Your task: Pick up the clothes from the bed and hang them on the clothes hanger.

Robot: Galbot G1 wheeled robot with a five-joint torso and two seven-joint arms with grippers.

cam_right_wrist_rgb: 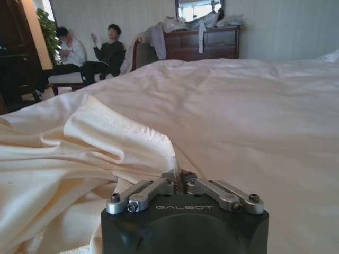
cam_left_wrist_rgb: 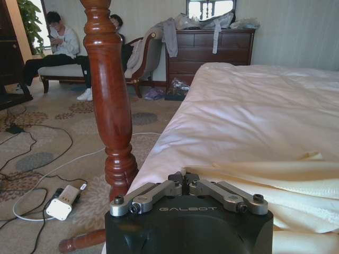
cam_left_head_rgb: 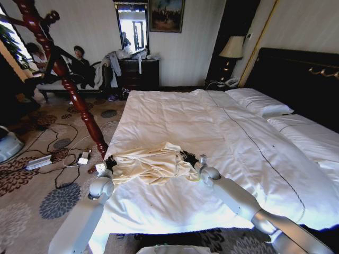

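Clothes: cream garment (cam_left_head_rgb: 151, 165) lies crumpled on the white sheet near the foot-side edge of the bed (cam_left_head_rgb: 222, 132), stretched between the two grippers
Left gripper: (cam_left_head_rgb: 110, 164) at the garment's left edge, close to the bed's side edge; in the left wrist view the jaws are closed together on the cream hem (cam_left_wrist_rgb: 184, 177)
Right gripper: (cam_left_head_rgb: 189, 157) at the garment's right edge, resting on the sheet; in the right wrist view the jaws are closing on the edge of the cream fabric (cam_right_wrist_rgb: 179, 177)
Garment surface: folds bunch up toward the right gripper (cam_right_wrist_rgb: 79, 159); a flat strip runs across in front of the left gripper (cam_left_wrist_rgb: 275, 180)
Coat stand: red-brown turned wooden post (cam_left_head_rgb: 69, 79) (cam_left_wrist_rgb: 111, 100) stands on the carpet just beside the bed's left edge, near the left gripper
Floor: patterned carpet with white cables and a small white adapter (cam_left_head_rgb: 83, 157) by the stand's foot
Background: dark wooden dresser (cam_left_head_rgb: 139, 73) against the far wall, garments draped over it
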